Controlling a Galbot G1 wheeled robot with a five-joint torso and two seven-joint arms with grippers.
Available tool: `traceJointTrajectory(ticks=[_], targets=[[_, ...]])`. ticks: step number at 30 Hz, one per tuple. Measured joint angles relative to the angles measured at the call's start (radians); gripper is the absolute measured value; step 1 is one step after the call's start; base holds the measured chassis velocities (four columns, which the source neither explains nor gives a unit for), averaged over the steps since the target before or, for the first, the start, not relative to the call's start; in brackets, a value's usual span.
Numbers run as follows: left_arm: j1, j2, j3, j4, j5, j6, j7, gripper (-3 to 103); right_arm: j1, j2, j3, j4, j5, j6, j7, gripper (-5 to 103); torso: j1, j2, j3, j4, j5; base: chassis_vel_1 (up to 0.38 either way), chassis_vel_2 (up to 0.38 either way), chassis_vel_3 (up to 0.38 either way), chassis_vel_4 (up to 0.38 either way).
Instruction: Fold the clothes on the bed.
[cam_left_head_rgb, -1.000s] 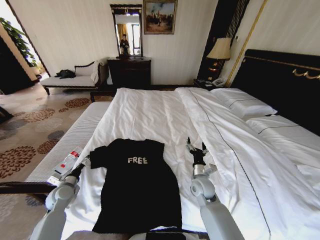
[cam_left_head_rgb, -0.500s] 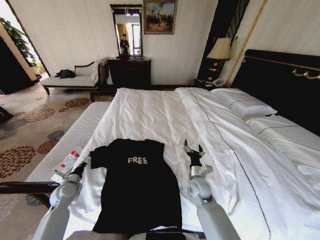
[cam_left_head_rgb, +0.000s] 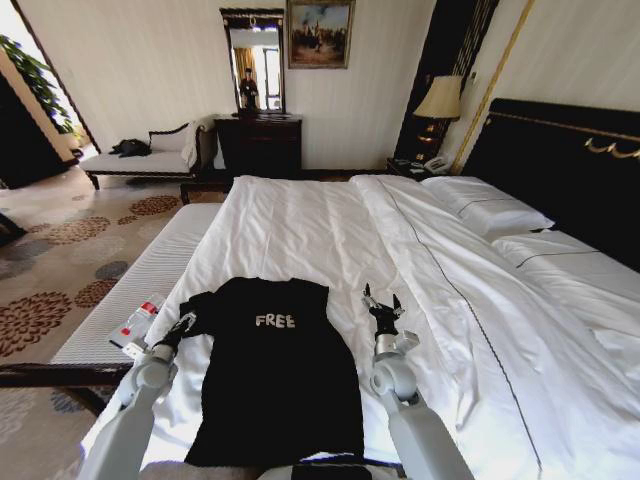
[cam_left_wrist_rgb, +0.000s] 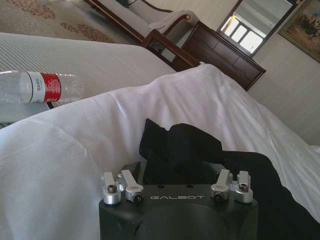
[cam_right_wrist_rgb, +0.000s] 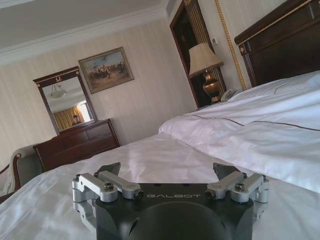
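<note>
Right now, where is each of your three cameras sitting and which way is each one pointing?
Head view: high on the robot, looking down the bed at the black T-shirt; both arms show, left tool at the shirt's sleeve, right tool open above the duvet.
Left wrist view: low behind the left tool, facing the sleeve and a water bottle.
Right wrist view: low behind the right tool, facing the dresser and lamp.
Shared: both wrist views and the head view show the dresser.
</note>
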Motion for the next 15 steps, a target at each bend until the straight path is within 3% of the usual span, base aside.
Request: traceJointTrajectory(ticks=[3, 4, 6, 9, 15], targets=[[0.000, -0.001, 0.000, 0.002, 0.007, -0.003, 0.001, 64, -0.001, -0.001, 0.001, -0.001, 0.000, -0.001, 0.004, 100, 0.000, 0.000, 0.000, 0.0000, 0.0000, 0.000, 0.000, 0.000, 0.000], [0.000, -0.002, 0.000, 0.003, 0.009, -0.004, 0.001, 53, -0.002, -0.001, 0.002, -0.001, 0.000, -0.002, 0.005, 100, 0.000, 0.000, 0.000, 0.0000, 0.0000, 0.000, 0.000, 0.000, 0.000], [-0.001, -0.003, -0.001, 0.003, 0.010, -0.005, 0.001, 53, -0.003, -0.001, 0.003, -0.001, 0.000, -0.002, 0.006, 100, 0.000, 0.000, 0.000, 0.0000, 0.0001, 0.000, 0.000, 0.000, 0.000], [-0.002, -0.005, -0.013, -0.001, 0.010, -0.006, 0.001, 36, -0.007, -0.003, 0.004, -0.002, 0.000, -0.002, 0.009, 100, 0.000, 0.000, 0.000, 0.0000, 0.0000, 0.000, 0.000, 0.000, 0.000], [0.002, -0.002, -0.018, -0.004, 0.009, -0.006, 0.001, 20, -0.009, -0.003, 0.004, -0.004, 0.001, -0.003, 0.014, 100, 0.000, 0.000, 0.000, 0.0000, 0.0001, 0.000, 0.000, 0.000, 0.000]])
